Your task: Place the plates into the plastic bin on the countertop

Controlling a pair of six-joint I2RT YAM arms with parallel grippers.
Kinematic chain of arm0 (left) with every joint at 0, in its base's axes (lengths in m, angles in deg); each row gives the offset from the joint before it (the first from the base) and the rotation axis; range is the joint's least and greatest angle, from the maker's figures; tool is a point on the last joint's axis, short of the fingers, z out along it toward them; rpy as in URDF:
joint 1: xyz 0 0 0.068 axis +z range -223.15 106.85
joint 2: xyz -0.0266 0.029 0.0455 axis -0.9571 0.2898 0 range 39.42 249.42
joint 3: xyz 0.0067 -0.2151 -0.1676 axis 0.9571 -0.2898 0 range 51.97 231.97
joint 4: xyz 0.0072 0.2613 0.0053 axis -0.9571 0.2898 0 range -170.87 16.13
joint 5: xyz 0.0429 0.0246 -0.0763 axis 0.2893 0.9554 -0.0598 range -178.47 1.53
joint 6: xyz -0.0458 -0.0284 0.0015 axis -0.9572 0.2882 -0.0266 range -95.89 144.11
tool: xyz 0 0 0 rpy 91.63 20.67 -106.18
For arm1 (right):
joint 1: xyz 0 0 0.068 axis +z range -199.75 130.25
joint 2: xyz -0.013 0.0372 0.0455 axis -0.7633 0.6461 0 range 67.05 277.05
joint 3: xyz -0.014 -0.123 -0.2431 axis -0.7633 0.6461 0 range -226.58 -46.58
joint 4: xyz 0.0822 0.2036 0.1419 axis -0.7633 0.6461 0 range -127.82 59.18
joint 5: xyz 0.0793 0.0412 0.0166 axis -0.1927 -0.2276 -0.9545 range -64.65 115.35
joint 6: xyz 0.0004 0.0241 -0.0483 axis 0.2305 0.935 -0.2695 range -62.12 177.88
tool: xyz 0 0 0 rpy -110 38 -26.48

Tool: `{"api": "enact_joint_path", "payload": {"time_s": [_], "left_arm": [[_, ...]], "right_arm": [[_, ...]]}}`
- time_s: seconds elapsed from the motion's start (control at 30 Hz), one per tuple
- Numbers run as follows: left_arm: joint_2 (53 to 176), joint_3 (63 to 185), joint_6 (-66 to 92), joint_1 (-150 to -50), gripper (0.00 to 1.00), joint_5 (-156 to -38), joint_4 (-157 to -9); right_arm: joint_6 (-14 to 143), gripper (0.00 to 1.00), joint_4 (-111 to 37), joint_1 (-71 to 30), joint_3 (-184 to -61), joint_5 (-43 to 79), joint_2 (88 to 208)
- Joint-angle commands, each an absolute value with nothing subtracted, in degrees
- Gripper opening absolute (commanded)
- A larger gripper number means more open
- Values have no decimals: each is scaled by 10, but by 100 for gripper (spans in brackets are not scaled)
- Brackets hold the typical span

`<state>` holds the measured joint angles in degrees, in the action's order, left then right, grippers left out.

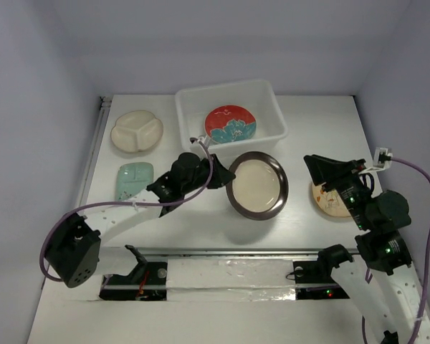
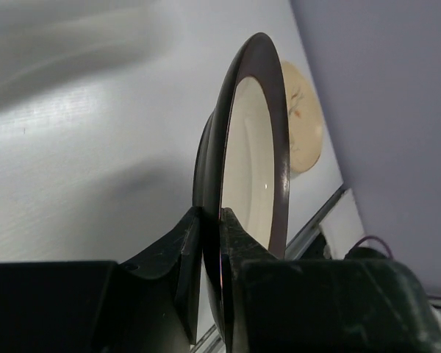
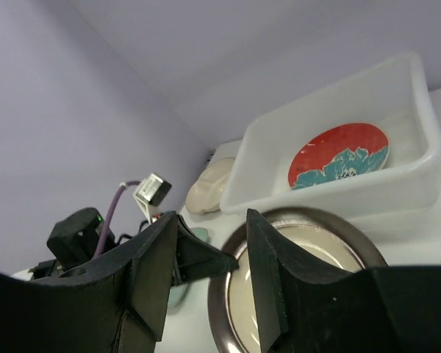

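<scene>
My left gripper (image 1: 224, 176) is shut on the left rim of the dark-rimmed metallic plate (image 1: 258, 185), holding it above the countertop (image 1: 193, 222) just in front of the plastic bin (image 1: 272, 107). In the left wrist view the jaws pinch that plate's (image 2: 253, 147) edge at my gripper (image 2: 212, 220). The red plate with teal flower (image 1: 230, 123) lies in the bin. My right gripper (image 1: 314, 168) is open and empty above the cream floral plate (image 1: 331, 201). In the right wrist view my gripper (image 3: 212, 232) faces the dark-rimmed plate (image 3: 309, 250) and bin (image 3: 338, 191).
The cream divided plate (image 1: 137, 132) sits at the far left, the small mint rounded-rectangle plate (image 1: 135, 179) in front of it. A metal rail (image 1: 93, 154) runs along the left edge. A second rail (image 1: 251, 252) runs along the near edge by the arm bases.
</scene>
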<state>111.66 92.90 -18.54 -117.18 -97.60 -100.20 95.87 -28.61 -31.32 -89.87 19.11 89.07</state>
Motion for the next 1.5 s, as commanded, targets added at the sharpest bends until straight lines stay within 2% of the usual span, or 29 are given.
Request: {"api": "enact_joint_path", "payload": {"time_s": [0.0, 0.17, 0.3, 0.6, 0.87, 1.07, 1.17, 1.23, 1.27, 1.33, 1.37, 1.47], "left_arm": [[1074, 1022, -210, -1139, 0, -1019, -1111], [1102, 1086, -219, -1046, 0, -1032, -1131], [1184, 1181, -224, -989, 0, -1035, -1131], [1403, 1349, -248, -928, 0, -1064, -1150], [1490, 1396, -243, -917, 0, -1046, -1159], [1505, 1353, -243, -917, 0, -1043, -1172], [1515, 1347, -222, -917, 0, -1025, -1133], [1518, 1348, -194, -917, 6, -997, -1095], [1518, 1348, -185, -917, 14, -987, -1085], [1516, 1342, -162, -917, 23, -960, -1061], [1515, 1340, -155, -917, 31, -952, -1053], [1514, 1339, -133, -922, 41, -925, -1025]], "right_arm": [[944, 48, -257, -314, -918, 203, 891], [942, 47, -251, -314, -911, 204, 888], [936, 36, -236, -314, -904, 210, 888], [936, 37, -226, -314, -869, 210, 878], [936, 36, -216, -314, -846, 221, 872], [943, 37, -226, -314, -819, 228, 874], [946, 38, -231, -314, -811, 241, 881], [946, 38, -223, -314, -809, 251, 881], [946, 38, -220, -314, -807, 253, 878], [947, 38, -213, -314, -806, 272, 874], [949, 38, -211, -314, -805, 275, 872], [953, 38, -207, -314, -806, 282, 867]]}}
